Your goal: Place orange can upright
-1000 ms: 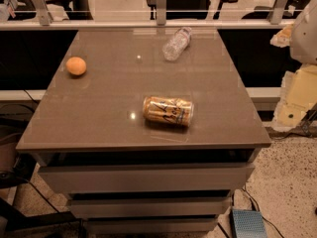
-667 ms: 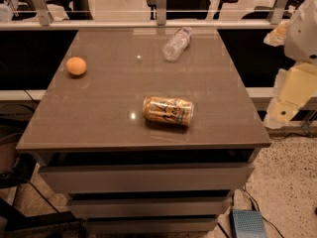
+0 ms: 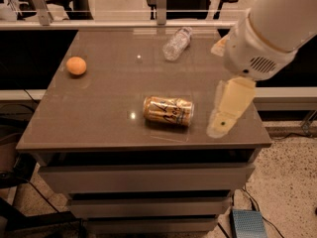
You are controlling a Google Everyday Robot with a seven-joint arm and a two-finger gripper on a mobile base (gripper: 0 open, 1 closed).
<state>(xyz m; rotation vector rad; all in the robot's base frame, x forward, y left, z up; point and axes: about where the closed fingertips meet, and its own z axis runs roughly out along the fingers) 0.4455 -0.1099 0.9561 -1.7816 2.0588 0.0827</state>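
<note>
While the can (image 3: 168,110) lies on its side toward the front of the table (image 3: 99,108), just where it lay a second ago, your arm (image 3: 277,24) has swung in from the right and now looms over the table's right side. The gripper (image 3: 223,120) hangs above the front right corner, just beside the can's right end but apart from it; it is fully open. Nothing else has shifted: the fruit (image 3: 76,66) sits at the left, well apart, and the bottle (image 3: 177,43) lies at the back. So you are in the approach, and the task itself has not begun, since the can is neither held nor upright. Judging from this, you will need to carry on leftward and down to take the can across its body before tipping it onto its base.
</note>
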